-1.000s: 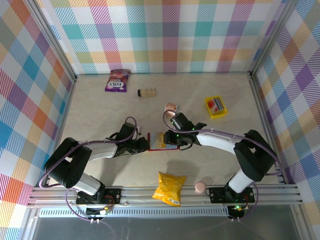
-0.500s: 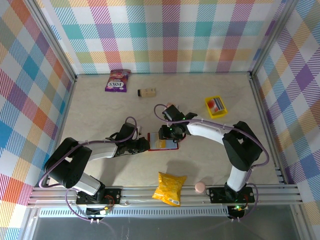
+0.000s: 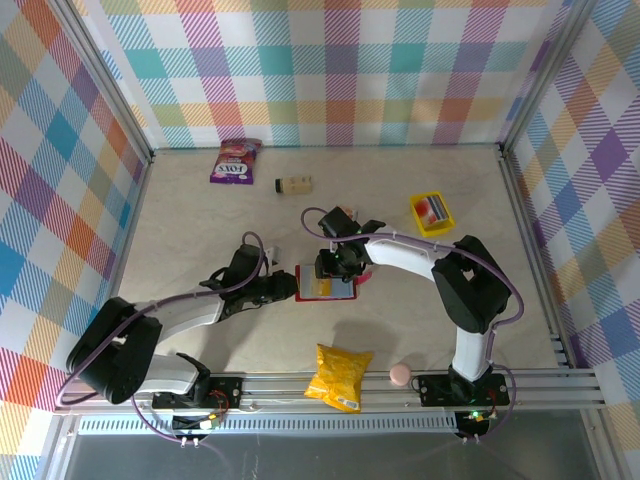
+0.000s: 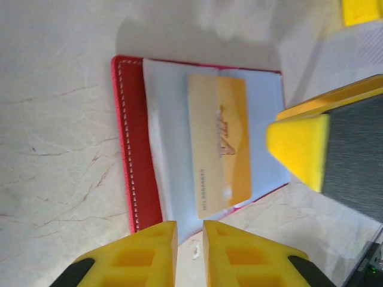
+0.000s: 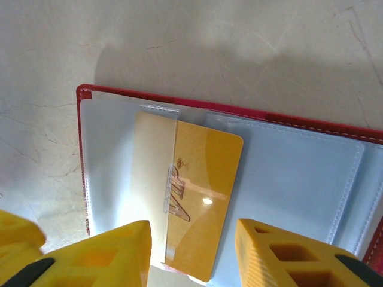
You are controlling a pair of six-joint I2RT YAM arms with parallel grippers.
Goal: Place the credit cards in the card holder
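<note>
The red card holder (image 3: 345, 291) (image 4: 134, 149) (image 5: 179, 98) lies open on the table, clear pockets up. A yellow credit card (image 3: 321, 287) (image 4: 218, 143) (image 5: 203, 179) rests on it, one long side tucked under a clear pocket. My right gripper (image 3: 337, 264) (image 5: 191, 248) is open just above the holder, and the card's near end lies between its fingers (image 4: 299, 149) with a gap showing on one side. My left gripper (image 3: 285, 288) (image 4: 190, 230) sits at the holder's left edge, jaws a narrow slit apart with nothing between them. More cards (image 3: 434, 209) lie in the yellow tray (image 3: 416, 206).
A purple snack packet (image 3: 235, 160) and a small beige bottle (image 3: 294, 184) lie near the back wall. A yellow chip bag (image 3: 340, 377) and a pink round object (image 3: 400, 374) sit by the front rail. Checked walls close in both sides.
My right gripper shifted slightly left over the holder. My left arm rose slightly, and its jaws parted a little.
</note>
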